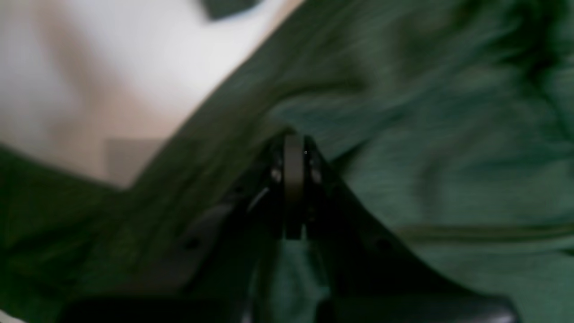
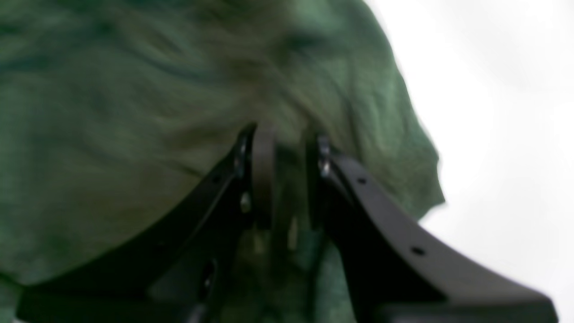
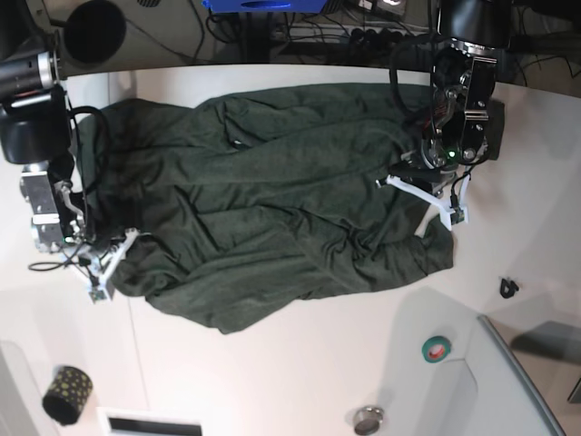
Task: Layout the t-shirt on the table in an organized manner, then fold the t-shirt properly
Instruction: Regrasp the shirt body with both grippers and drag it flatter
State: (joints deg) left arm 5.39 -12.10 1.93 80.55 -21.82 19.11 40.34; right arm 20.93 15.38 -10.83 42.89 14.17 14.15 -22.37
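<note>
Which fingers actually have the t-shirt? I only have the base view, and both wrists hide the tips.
Observer: In the left wrist view the left fingers are pressed together. A ridge of the t-shirt runs into their tips. It looks pinched, though the view is blurred.
Operator: And right?
Observer: In the right wrist view the right fingers stand slightly apart, with green cloth bunched between them. I can't tell if it's clamped.
</note>
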